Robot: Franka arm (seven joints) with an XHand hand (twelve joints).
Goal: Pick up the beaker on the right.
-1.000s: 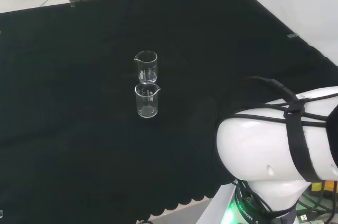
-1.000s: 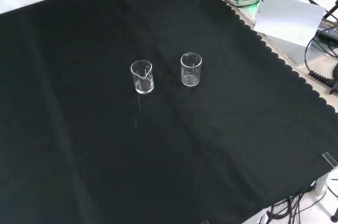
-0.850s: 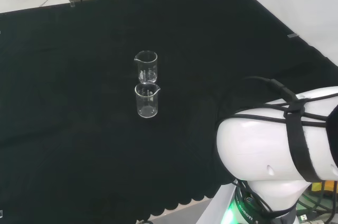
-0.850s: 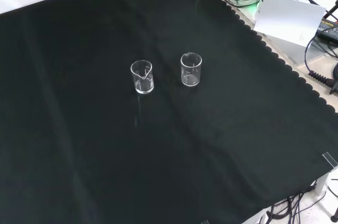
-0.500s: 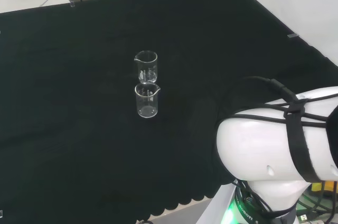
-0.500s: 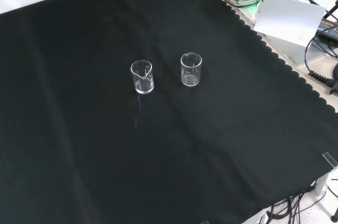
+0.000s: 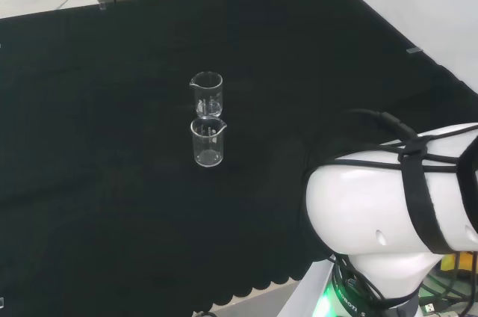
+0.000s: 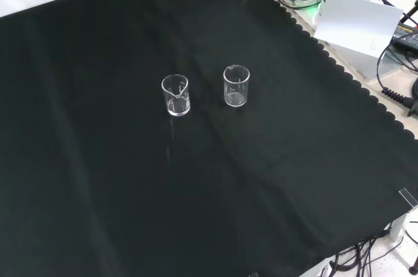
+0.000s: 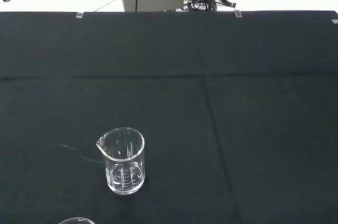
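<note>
two clear beakers upright on the black cloth (image 8: 98, 179) — right beaker (image 8: 236, 85) beside left beaker (image 8: 176, 95), apart; hand's state: cannot tell

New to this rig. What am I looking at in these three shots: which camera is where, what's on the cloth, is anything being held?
It is one white robot arm at a bench covered with a black cloth.

The head view is taken from behind and above the arm's base; the big white shape at its lower right is one of the arm's own links. The front view looks down on the cloth from the opposite side. The wrist view comes from a camera on the wrist and moves with it.

Two small clear glass beakers stand upright on the cloth, apart from each other. In the front view they sit side by side: the left beaker and the right beaker. In the head view they line up one behind the other. The wrist view shows one beaker whole and the rim of another at the edge.

Nothing touches either beaker.
</note>
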